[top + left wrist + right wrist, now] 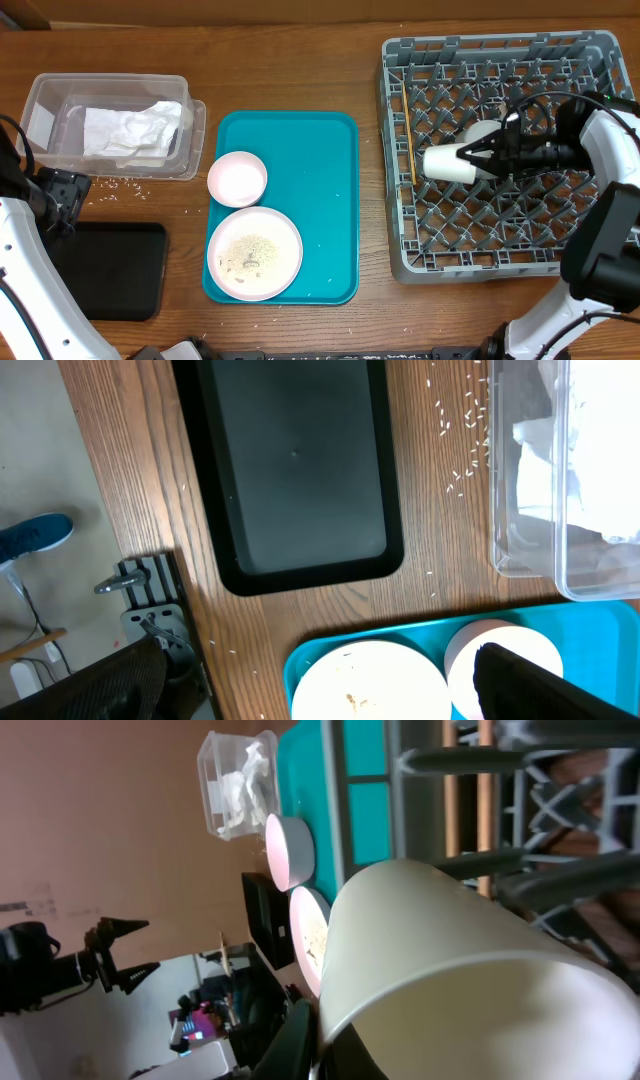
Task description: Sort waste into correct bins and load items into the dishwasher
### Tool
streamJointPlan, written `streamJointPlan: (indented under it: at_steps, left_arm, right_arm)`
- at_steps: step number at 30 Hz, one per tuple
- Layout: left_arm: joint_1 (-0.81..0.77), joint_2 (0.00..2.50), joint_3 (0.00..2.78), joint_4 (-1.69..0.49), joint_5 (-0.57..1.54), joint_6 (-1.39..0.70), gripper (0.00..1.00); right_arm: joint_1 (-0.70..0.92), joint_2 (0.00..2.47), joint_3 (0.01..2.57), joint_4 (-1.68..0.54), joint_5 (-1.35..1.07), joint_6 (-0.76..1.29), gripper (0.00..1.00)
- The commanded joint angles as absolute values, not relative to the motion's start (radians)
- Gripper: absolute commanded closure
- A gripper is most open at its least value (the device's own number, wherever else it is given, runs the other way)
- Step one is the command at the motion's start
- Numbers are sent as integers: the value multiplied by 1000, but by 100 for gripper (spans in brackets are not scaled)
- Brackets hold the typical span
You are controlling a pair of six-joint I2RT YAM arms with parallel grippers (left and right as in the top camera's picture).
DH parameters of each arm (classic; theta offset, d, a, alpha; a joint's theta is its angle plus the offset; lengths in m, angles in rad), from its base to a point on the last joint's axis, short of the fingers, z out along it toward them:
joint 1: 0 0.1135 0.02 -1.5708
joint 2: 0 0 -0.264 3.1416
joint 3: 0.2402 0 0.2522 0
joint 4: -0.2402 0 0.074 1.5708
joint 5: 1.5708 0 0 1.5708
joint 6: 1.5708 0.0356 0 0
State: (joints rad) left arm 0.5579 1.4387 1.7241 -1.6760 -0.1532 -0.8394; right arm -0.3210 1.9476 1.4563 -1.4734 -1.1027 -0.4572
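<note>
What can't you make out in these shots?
- Right wrist view: the white cup fills the lower right of the frame, hiding most of the right pincer.
- Overhead: the right arm covers the right side of the dish rack.
- Left wrist view: bottom edge cuts off the plate, right edge the clear tub.

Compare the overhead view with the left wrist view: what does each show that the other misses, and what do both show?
Only the overhead: the grey dish rack, with the chopsticks along its left side and the right arm's fingers shut on the white cup over it. Only the left wrist: the floor beyond the table edge, with a blue shoe. Both: the black tray, the clear tub holding napkins, scattered rice grains, the teal tray, the round plate and the pink bowl.
</note>
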Motion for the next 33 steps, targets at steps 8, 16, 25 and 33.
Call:
streamJointPlan:
  at_steps: [8, 16, 25, 33]
  left_arm:
    - [556, 1440, 1736, -1675, -156, -854, 0]
    - [556, 1440, 1736, -1675, -156, -853, 0]
    - [556, 1440, 1736, -1675, -156, -853, 0]
    - [556, 1440, 1736, -1675, -156, -854, 0]
  right_arm:
    - [-362, 1982, 1454, -1516, -951, -384, 96]
    - [-396, 1975, 1457, -1516, -896, -357, 90]
    - [-465, 1890, 1572, -1524, -625, -115, 85]
    - [-460, 1728, 1650, -1561, -453, 31, 83]
